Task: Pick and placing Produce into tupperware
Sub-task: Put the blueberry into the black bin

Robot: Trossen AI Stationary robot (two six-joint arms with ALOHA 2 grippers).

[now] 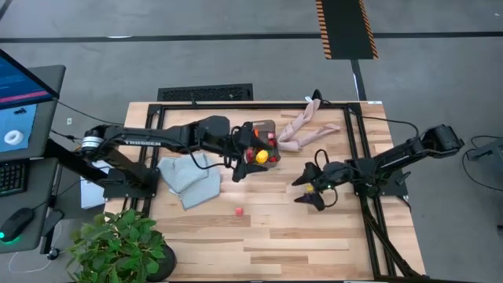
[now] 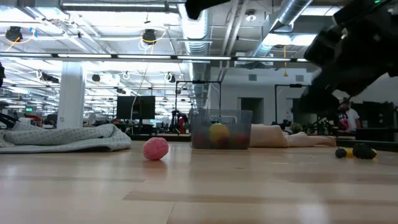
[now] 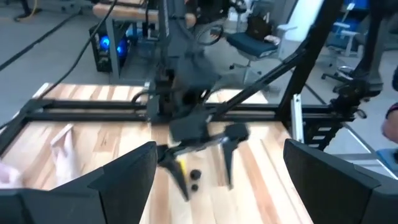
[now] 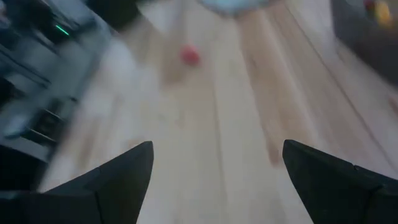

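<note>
that pink berry [image 2: 155,149] looks tiny, light and rolly, so pinch its middle; right gripper [image 1: 310,191] and left gripper [image 1: 245,163] both spread wide, holding nothing.

Clear plastic tupperware [image 1: 266,130]; matt wood table [image 1: 314,236].

Bare boards around pink berry [image 1: 238,211]

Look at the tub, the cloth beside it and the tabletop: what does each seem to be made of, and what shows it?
Tupperware: likely clear, slightly smoky plastic, since the yellow and red produce shows through its wall. Cloth: soft grey-blue fabric, lying in limp folds. Table: pale wood planks, matte or lightly sealed, with visible grain and board seams.
</note>
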